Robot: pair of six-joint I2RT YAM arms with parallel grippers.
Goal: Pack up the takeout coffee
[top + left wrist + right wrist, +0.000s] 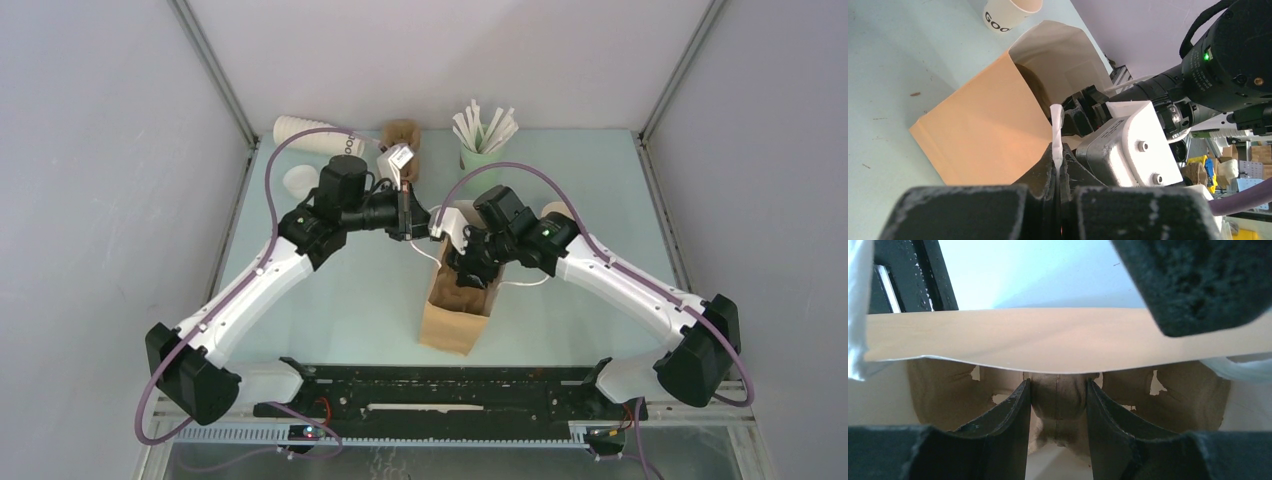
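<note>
Bag (983, 125) handle was pinched by left end effector (1058, 167); tray (1183, 395) was gripped inside it by right end effector (1058, 387). Next judged: tray release, cup (1008, 12) pickup.

bag (455, 320) standing mid-table, mouth up | carrier (1058, 395) in bag | cup (1013, 12) behind-right of bag | lid (300, 180) far left, just before cup stack (318, 135) | stick cup (483, 152) far, right of centre

Hard to see
I see only part of the paper cup (1007, 17), cut by the top edge. The brown bag (1048, 340) hides most of the cup carrier (1058, 395).
</note>
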